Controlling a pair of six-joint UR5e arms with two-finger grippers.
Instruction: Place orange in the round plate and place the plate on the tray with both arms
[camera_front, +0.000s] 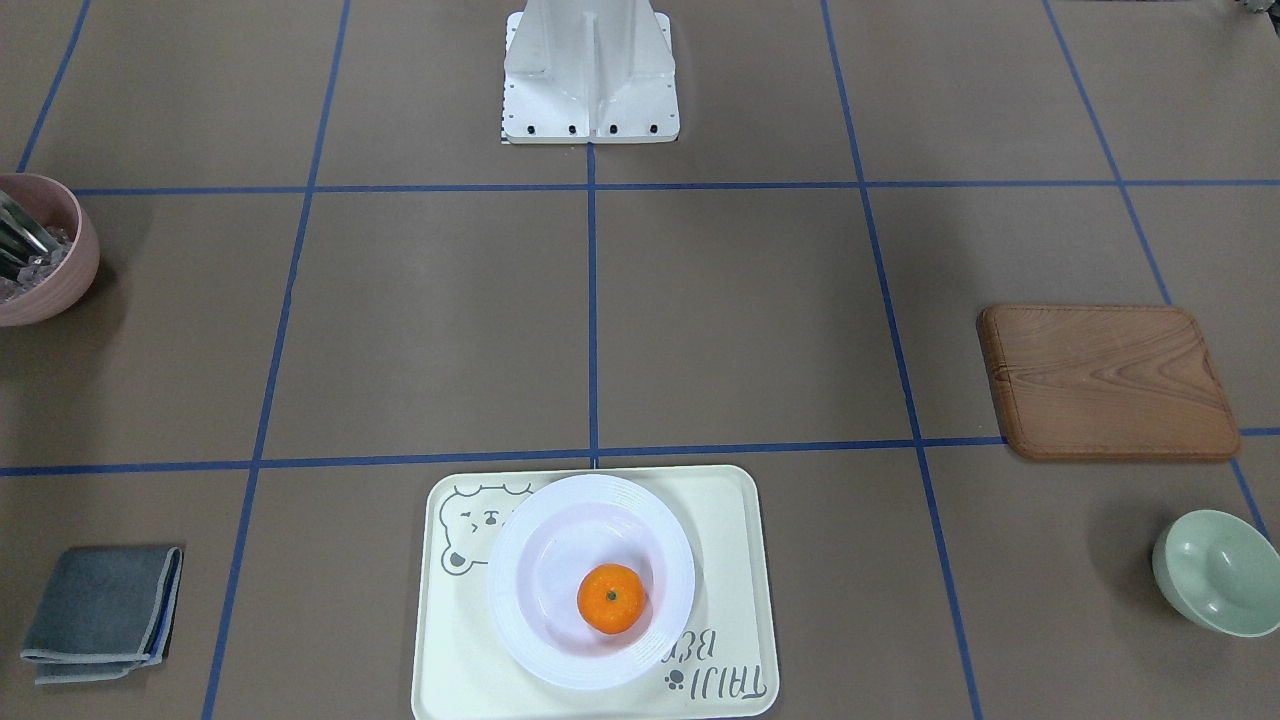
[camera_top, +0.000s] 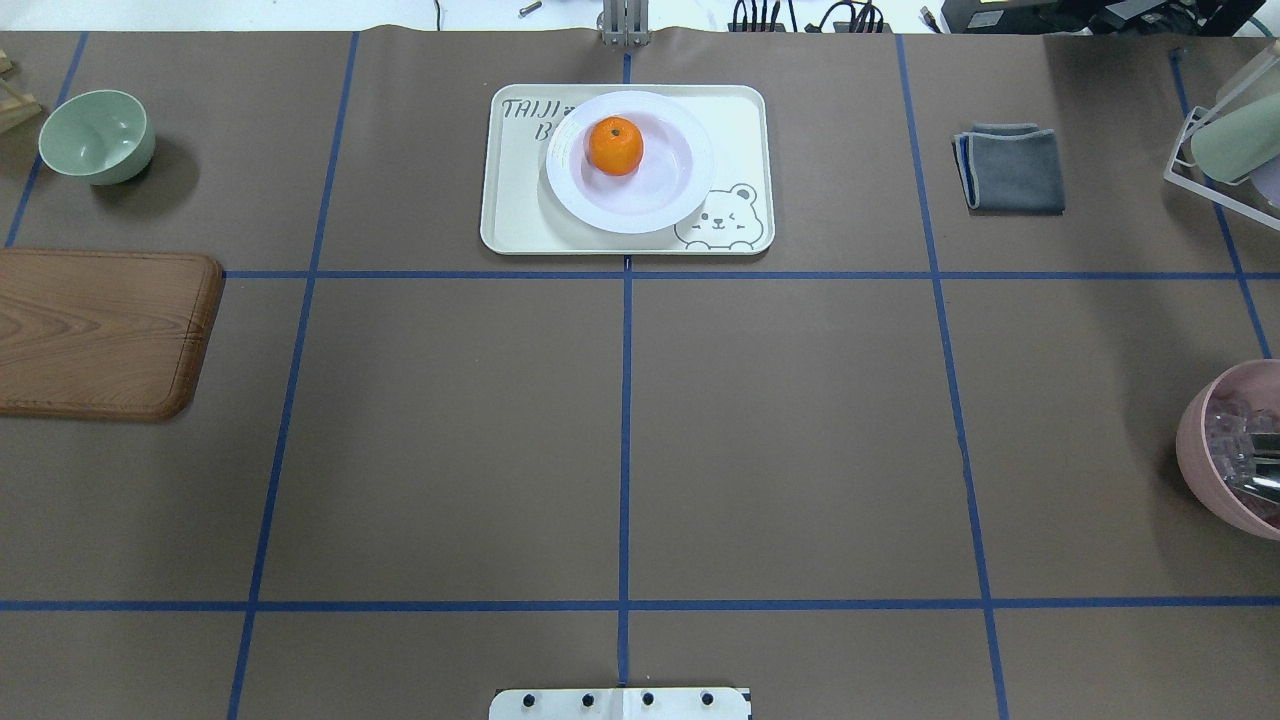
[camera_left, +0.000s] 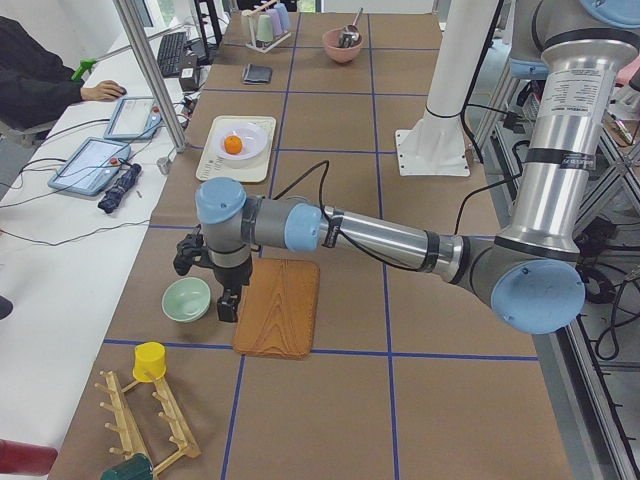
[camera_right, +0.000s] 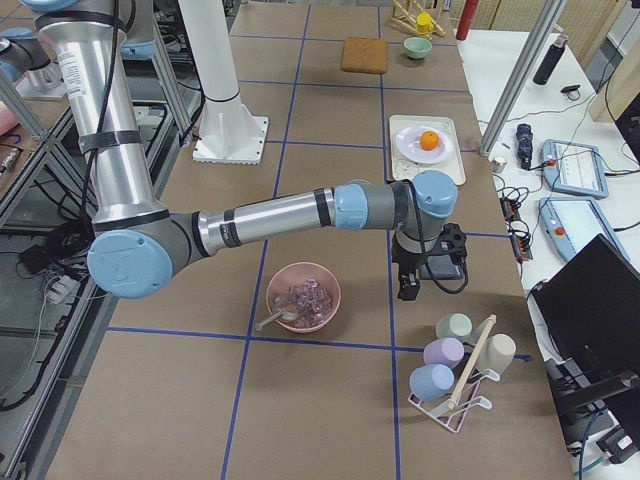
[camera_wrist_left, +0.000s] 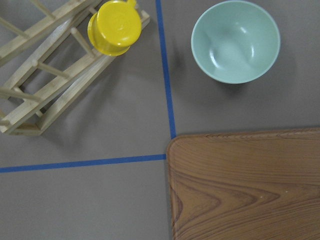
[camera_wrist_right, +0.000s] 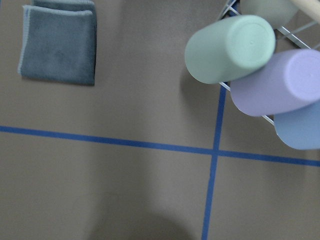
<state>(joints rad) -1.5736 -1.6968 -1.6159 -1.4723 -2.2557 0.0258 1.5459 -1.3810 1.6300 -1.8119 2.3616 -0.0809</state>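
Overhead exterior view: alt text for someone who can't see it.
A small bright orange sits in a white round plate on a cream rectangular bear-print tray at the view's top centre. A pale green bowl and brown wooden board lie left, a folded grey cloth and pink bowl right.

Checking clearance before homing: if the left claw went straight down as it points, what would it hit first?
The left claw likely meets bare table between green bowl and wooden board; depth unclear.
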